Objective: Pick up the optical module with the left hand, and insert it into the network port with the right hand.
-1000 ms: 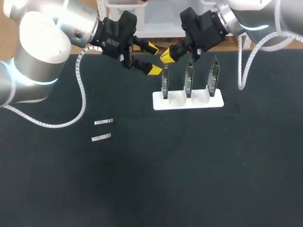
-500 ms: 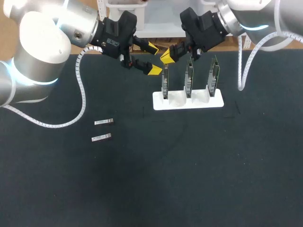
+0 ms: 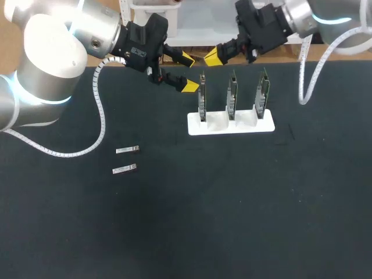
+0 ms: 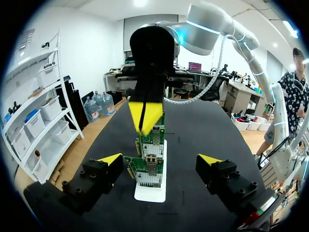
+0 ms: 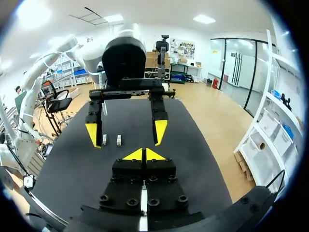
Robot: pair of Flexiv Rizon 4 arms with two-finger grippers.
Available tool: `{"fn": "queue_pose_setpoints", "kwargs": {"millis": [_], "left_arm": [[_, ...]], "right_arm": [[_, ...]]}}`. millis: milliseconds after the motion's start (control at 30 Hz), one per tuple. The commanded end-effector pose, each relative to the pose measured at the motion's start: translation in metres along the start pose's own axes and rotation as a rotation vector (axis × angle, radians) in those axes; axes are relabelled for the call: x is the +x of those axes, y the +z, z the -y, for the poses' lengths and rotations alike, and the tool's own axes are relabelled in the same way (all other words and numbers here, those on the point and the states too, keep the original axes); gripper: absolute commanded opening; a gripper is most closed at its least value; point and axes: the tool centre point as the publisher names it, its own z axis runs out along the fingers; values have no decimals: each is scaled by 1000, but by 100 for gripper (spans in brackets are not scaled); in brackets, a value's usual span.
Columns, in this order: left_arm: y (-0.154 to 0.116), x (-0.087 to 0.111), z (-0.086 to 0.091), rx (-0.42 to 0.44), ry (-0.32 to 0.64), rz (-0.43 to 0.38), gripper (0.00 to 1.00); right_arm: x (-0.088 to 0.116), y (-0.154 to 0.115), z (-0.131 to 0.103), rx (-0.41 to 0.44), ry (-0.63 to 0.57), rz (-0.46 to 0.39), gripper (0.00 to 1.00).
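Pulls right gripper back toward 1 o'clock off the rack, tips together. Leaves modules flat at rack's 8 o'clock. Holds left gripper spread at 10 o'clock; may clip nearest card swinging down, or shove modules.

Near-black desk, and on it a plain white stand carrying green circuit boards. One optical module and a second optical module gleam silvery-grey, perhaps darker at the ends. Left hand is black with bright yellow tips, right hand the same. Left arm and right arm are silver-white with pale blue glowing bands.
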Motion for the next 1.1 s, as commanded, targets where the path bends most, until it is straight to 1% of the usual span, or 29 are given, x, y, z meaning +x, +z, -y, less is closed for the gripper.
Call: {"fn": "queue_pose_setpoints", "kwargs": {"millis": [33, 300, 533, 667, 833, 967, 1100], "left_arm": [[1, -1, -1, 2, -2, -6, 100], [1, -1, -1, 2, -2, -6, 100], [1, -1, -1, 2, -2, -6, 100], [1, -1, -1, 2, -2, -6, 100], [1, -1, -1, 2, -2, -6, 100], [1, -1, -1, 2, -2, -6, 100], [1, -1, -1, 2, -2, -6, 100]], "right_arm": [[7, -25, -8, 5, 9, 13, 0], [26, -63, -16, -9, 36, -2, 0], [40, -78, -20, -16, 52, -19, 0], [43, -81, -21, -18, 56, -27, 0], [41, -81, -22, -29, 50, -21, 0], [34, -71, -22, -24, 41, 2, 0], [26, -52, -21, -29, 14, 4, 0]]}}
